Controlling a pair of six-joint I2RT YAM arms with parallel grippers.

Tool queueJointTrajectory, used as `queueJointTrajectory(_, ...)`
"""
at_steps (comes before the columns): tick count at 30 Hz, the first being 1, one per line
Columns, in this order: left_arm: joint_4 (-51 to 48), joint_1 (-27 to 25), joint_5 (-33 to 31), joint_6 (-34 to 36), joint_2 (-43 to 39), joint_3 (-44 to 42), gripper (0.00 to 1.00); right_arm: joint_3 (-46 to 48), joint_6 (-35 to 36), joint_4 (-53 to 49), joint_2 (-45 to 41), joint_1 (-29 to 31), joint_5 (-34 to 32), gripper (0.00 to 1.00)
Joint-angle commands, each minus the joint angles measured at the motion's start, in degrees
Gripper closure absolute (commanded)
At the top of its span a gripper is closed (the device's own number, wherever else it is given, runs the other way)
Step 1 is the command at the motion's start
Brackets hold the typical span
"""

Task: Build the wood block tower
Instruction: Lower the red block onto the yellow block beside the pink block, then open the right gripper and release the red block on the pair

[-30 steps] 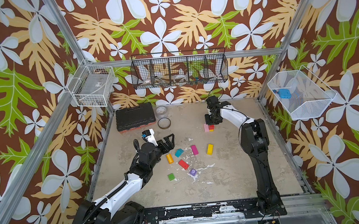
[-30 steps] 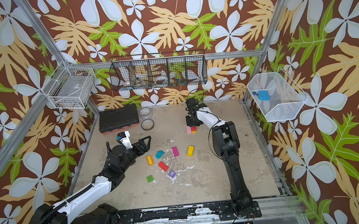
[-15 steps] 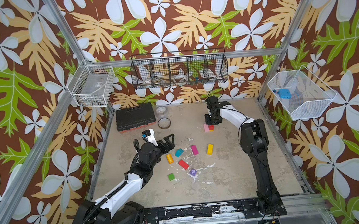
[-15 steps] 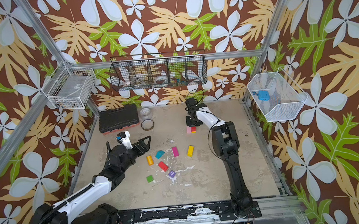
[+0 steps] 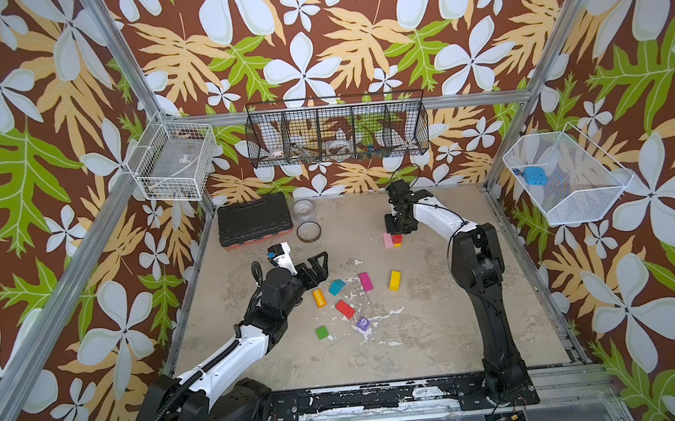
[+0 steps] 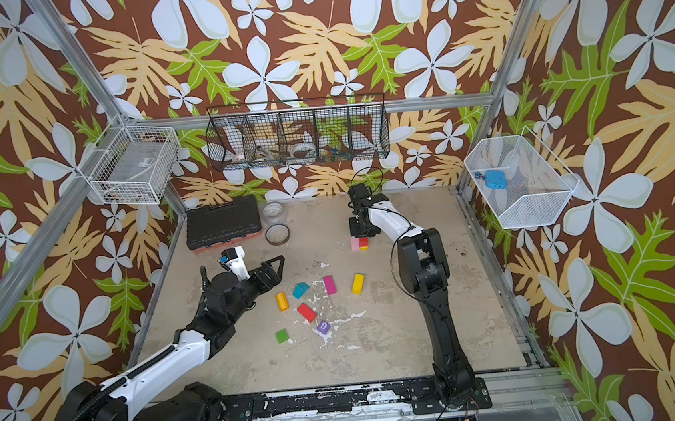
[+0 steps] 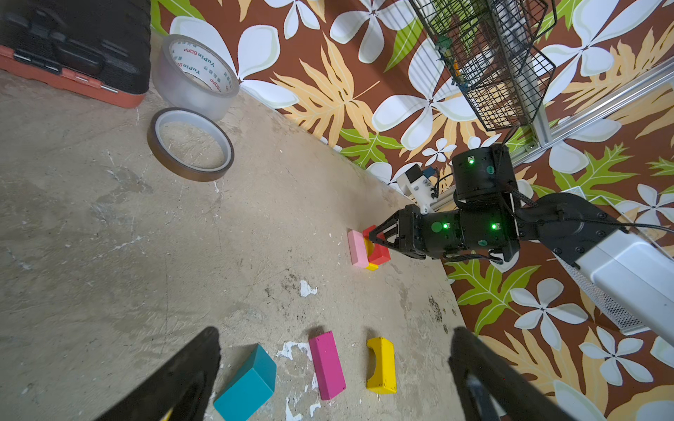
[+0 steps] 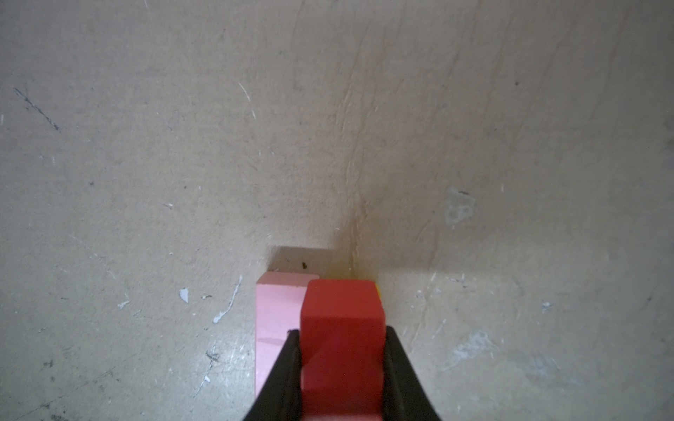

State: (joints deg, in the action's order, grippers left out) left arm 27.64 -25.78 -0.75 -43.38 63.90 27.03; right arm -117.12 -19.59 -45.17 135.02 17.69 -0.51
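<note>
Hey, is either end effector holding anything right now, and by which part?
The right end effector grips the red block across its two opposite sides. The left end effector is open and empty.

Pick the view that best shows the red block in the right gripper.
Right wrist view: the red block is close up, clamped in the right gripper beside a pink block. The left wrist view shows it over a yellow block. In both top views it is tiny at the gripper's tip.
</note>
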Motion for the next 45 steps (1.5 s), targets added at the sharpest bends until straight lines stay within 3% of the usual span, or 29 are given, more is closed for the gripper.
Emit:
queueJointTrajectory(1,0.37,0.12,0.46,0.02,0.09,0.46,0.01,-0.13,-0.77,-1.68,0.64,0.04,-0.89,0.75)
queueJointTrajectory(15,0.36,0.12,0.43,0.04,0.17,0.54,0.01,-0.03,-0.88,-2.12,0.59,0.15,-1.8,0.6)
queueJointTrajectory(19,0.33,0.12,0.58,0.04,0.17,0.57,0.01,-0.04,-0.99,-2.19,0.55,0.17,-2.02,0.54)
queueJointTrajectory(21,0.4,0.12,0.67,0.03,0.17,0.57,0.01,0.12,-1.19,-2.38,0.26,0.15,-2.74,0.45)
queueJointTrajectory(37,0.47,0.12,0.67,-0.04,0.37,0.63,0.01,3.4,-3.59,-2.16,-1.9,0.3,-1.78,0.48)
queueJointTrajectory(45,0.41,0.12,0.75,-0.04,0.35,0.65,0.01,4.71,-4.38,-1.48,-2.49,0.3,-1.0,0.55)
